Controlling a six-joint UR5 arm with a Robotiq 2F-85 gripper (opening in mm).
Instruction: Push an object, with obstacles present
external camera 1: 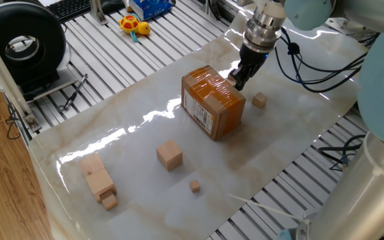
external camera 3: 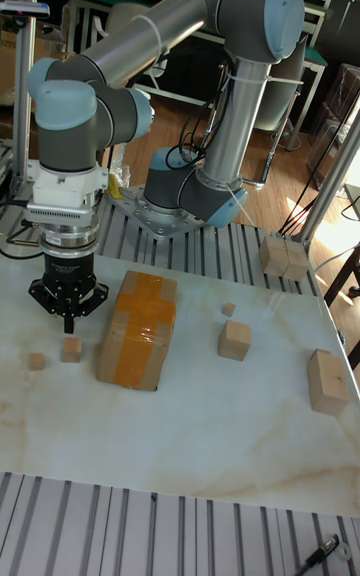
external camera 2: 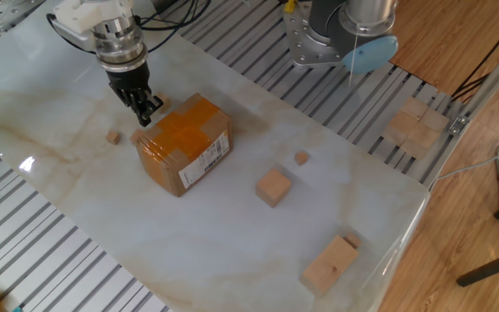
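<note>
A: Checking the pincer (external camera 1: 237, 81) now. Fingers look drawn together, nothing between them, tips low by the cardboard box's (external camera 1: 213, 101) far top corner.

B: Confirmed from the other side. Pincer (external camera 2: 145, 113) is clenched with no load, hanging just off the box (external camera 2: 184, 142) edge. Can't tell if it touches the box.

A: Target cube?

B: Two near-identical small cubes. One (external camera 3: 71, 349) sits directly under the pincer (external camera 3: 68, 321) in the tall view, just beside the box's (external camera 3: 137, 331) left side. In the other views it's mostly hidden behind the fingers.

A: And its twin?

B: Second small cube (external camera 1: 259, 100) stands alone on the bench (external camera 1: 292, 133), past the box corner, near but apart from it. Same cube (external camera 2: 113, 137) shows in the other view, but is hidden behind the pincer in the tall one (external camera 3: 36, 361).

A: Obstacles?

B: Box has orange tape across the top and a white barcode label (external camera 2: 208, 156) on one side. Larger cube (external camera 1: 169, 155) stands mid-bench, well apart from the box. Tiniest cube (external camera 1: 195, 186) lies nearer the bench edge. Stacked wood blocks (external camera 1: 99, 180) sit at the far corner.

A: Anything off the marble?

B: More wood blocks (external camera 2: 412, 126) on the slatted frame beside the bench. Yellow toy (external camera 1: 134, 26) and a black reel (external camera 1: 24, 45) at the back.
</note>
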